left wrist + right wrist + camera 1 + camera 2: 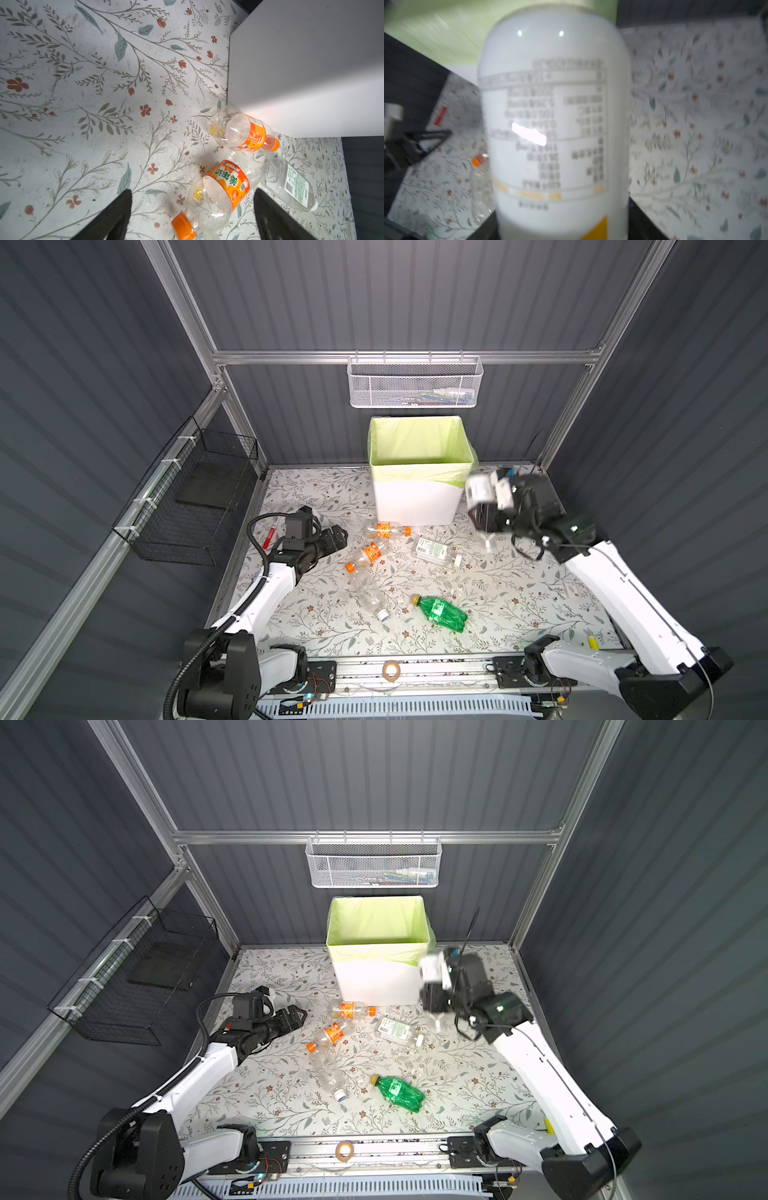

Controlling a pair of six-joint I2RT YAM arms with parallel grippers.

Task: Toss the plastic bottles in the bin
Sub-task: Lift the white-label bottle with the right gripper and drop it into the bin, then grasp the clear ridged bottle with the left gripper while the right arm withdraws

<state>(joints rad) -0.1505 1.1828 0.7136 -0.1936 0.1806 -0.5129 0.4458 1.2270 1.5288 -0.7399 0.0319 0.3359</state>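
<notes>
While a white bottle (pixel 554 116) is seen between the jaws of the right end effector (pixel 490 506), raised off the surface (pixel 519 601) just beside the near right corner of the bin (pixel 411 506), the step in hand is judged to be the drop into the liner. That wrist view and both top views are smeared by motion, so it cannot be told whether the jaws are clamped on the white bottle or parting. In both top views the white bottle is shown about level with the rim but outside it, not over the opening. A good drop is therefore thought to need the bottle brought inward past the rim before it is let go. The jaws should then be parted fully, so that the light, smooth body is not flicked against the bin wall and bounced out. The left end effector (pixel 193 192) is held open and low with nothing gripped, and an orange-labelled bottle (pixel 224 191) lies on its side just ahead of the spread fingers. A second orange-labelled bottle (pixel 243 131) lies at the foot of the bin. A clear bottle with a white label (pixel 434 551), a crushed clear bottle (pixel 370 597) and a green bottle (pixel 442 612) are spread nearer the middle, so much of the task is judged undone.
</notes>
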